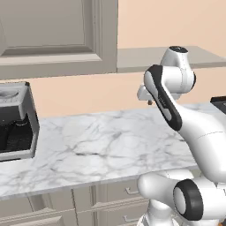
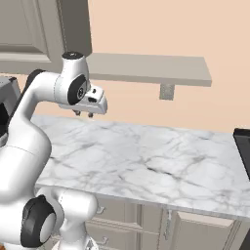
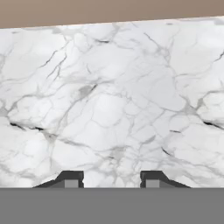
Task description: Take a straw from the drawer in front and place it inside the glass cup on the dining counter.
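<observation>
1. The white arm holds its gripper (image 2: 83,114) above a marble worktop (image 2: 161,161), its 2 fingertips (image 3: 72,179) parted with nothing between them.
2. A coffee machine (image 1: 15,121) stands on the worktop's left end.
3. Beige drawer fronts (image 2: 117,212) below the worktop are all closed, contents hidden; the straw's whereabouts cannot be told.

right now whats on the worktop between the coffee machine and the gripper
Nothing: in the left base view, bare marble worktop runs from the coffee machine to below the gripper, which hangs open above it.
</observation>
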